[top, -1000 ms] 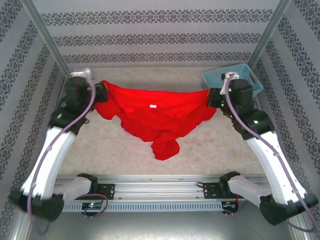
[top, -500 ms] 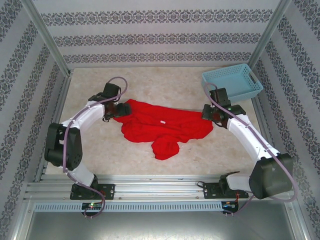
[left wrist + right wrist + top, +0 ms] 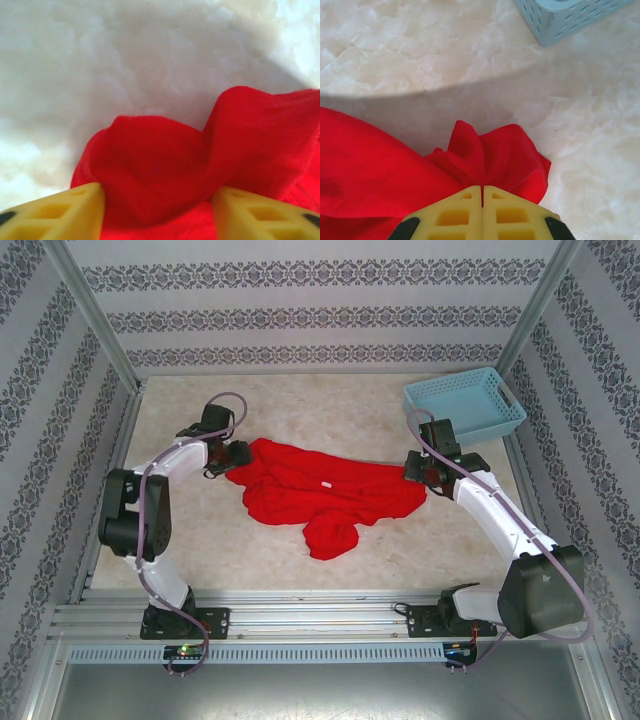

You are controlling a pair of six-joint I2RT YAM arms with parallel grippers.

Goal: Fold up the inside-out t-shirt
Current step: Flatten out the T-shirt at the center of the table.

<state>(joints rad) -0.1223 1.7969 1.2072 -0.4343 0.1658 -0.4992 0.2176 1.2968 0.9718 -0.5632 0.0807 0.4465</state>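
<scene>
Between left gripper (image 3: 158,212) jaws: t-shirt (image 3: 165,150).

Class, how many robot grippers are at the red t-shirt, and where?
2. The left gripper is at the left edge of the t-shirt, fingers apart around a fold; the right gripper is shut on its right edge.

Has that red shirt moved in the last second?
Yes. The inside-out t-shirt has sunk toward the near edge in the top view: its upper edge, earlier level with the light blue basket, now lies below the basket's near rim.
</scene>
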